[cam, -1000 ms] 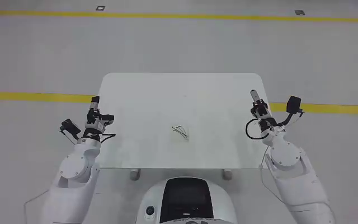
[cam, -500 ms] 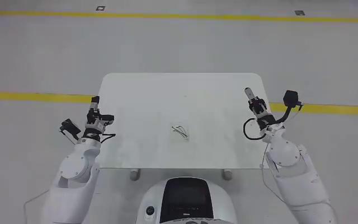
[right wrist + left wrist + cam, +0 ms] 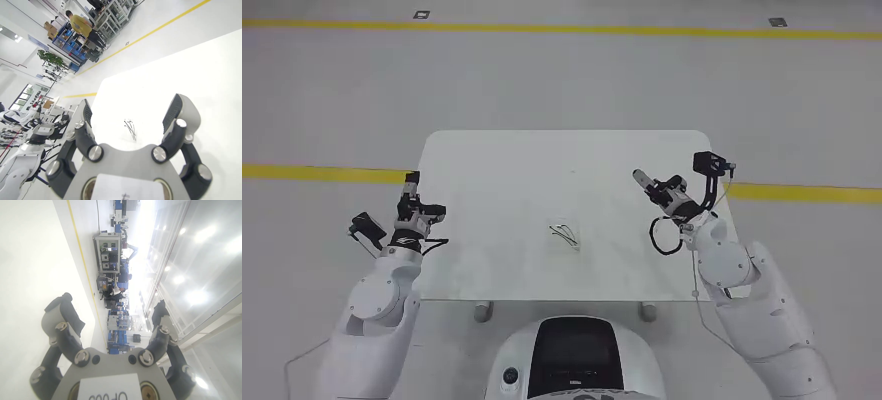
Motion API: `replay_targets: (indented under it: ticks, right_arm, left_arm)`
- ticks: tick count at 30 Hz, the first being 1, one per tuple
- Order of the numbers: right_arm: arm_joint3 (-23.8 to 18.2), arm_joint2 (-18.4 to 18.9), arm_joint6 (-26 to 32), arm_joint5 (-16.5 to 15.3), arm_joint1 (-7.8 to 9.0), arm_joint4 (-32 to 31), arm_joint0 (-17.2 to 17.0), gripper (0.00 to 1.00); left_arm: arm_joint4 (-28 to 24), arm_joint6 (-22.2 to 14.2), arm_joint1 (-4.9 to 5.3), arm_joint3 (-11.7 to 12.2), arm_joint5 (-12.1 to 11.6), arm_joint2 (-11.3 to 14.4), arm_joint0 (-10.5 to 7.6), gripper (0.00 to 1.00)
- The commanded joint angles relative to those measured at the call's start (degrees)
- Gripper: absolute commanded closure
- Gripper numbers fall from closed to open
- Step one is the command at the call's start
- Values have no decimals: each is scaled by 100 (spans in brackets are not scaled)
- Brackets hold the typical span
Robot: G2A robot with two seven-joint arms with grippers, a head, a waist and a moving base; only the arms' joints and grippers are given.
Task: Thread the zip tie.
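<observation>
My arms (image 3: pixel 377 300) wear white rounded shells, black cables (image 3: pixel 662 240) looped at each wrist. On left gripper (image 3: pixel 113 303) and right gripper (image 3: pixel 130 101) I see grey plates (image 3: pixel 128 161), silver screws (image 3: pixel 96 152), black pads (image 3: pixel 173 111), a white label (image 3: pixel 124 187) at six o'clock.

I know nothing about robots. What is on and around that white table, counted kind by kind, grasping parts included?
End effectors: 2, the left end effector and the right end effector, both open and empty.
black zip ties: 1 small bunch, single ties too fine to count.
white table: 1.
Total: 4.
</observation>
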Motion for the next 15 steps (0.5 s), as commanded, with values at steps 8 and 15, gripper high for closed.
replay_targets:
  ticks: [8,15]
  right_arm:
    - [19,-16,427,-255,38,-306,48,0]
    - [86,-464,2023,-232,85,-1401,542,0]
  left_arm:
    - [0,0,0,0,0,0,0,0]
    - [0,0,0,0,0,0,0,0]
